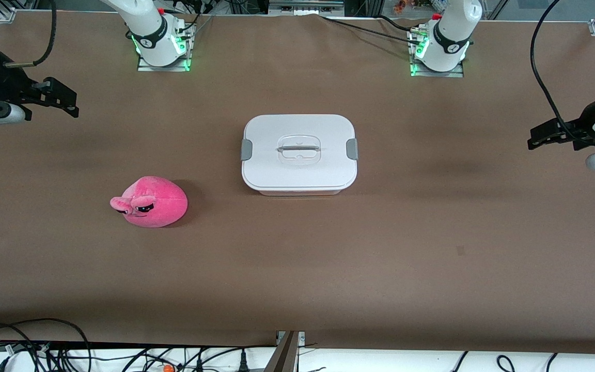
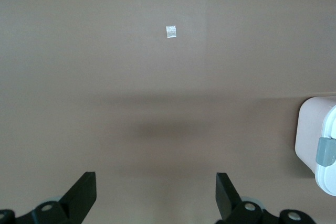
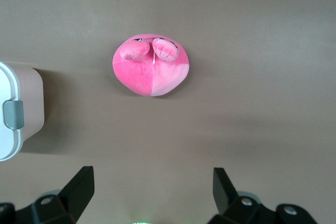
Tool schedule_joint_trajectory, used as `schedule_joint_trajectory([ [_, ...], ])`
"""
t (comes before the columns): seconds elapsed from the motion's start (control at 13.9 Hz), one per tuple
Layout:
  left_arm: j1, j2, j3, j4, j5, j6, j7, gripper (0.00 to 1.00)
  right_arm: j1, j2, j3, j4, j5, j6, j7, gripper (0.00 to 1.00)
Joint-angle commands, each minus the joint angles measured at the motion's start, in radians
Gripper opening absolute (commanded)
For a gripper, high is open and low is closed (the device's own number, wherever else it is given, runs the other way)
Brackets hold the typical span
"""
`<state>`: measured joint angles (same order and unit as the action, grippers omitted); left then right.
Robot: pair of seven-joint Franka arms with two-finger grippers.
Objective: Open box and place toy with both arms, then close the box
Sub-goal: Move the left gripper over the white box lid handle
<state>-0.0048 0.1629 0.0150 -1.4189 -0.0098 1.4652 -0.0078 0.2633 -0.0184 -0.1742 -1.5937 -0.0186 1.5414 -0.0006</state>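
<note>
The box (image 1: 298, 153) stands in the middle of the table with its white lid on, a grey clip (image 1: 246, 150) at each short end and a clear handle (image 1: 298, 149) in the centre. The pink plush toy (image 1: 150, 201) lies nearer the front camera, toward the right arm's end. My right gripper (image 1: 72, 103) hangs open and empty over that end of the table; its wrist view shows the toy (image 3: 151, 66) and a box corner (image 3: 21, 109) ahead of the gripper (image 3: 152, 186). My left gripper (image 1: 534, 139) hangs open and empty over the other end, and its wrist view (image 2: 156, 191) catches the box's edge (image 2: 317, 144).
Both arm bases (image 1: 162, 45) (image 1: 439, 51) stand along the table's edge farthest from the front camera. Cables (image 1: 44, 346) run below the nearest edge. A small scrap of tape (image 2: 171, 32) lies on the brown cloth under the left gripper.
</note>
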Motion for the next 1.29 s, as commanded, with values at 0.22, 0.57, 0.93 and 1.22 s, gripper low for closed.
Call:
schedule_joint_trajectory([
  [0.22, -0.001, 0.013, 0.002, 0.032, -0.027, -0.016, -0.004, 1.0, 0.001, 0.014, 0.004, 0.015, -0.017, -0.004, -0.004, 1.0],
  [0.57, -0.055, 0.013, -0.012, 0.028, -0.035, -0.019, -0.018, 1.0, 0.001, 0.015, 0.004, 0.015, -0.017, -0.003, -0.004, 1.0],
  [0.93, -0.216, 0.058, -0.018, 0.028, -0.051, -0.037, -0.005, 1.0, -0.001, 0.018, 0.004, 0.015, -0.018, 0.003, -0.004, 1.0],
  [1.22, -0.343, 0.128, -0.02, 0.029, -0.16, -0.036, -0.003, 1.0, -0.001, 0.021, 0.004, 0.015, -0.018, 0.0, -0.004, 1.0],
])
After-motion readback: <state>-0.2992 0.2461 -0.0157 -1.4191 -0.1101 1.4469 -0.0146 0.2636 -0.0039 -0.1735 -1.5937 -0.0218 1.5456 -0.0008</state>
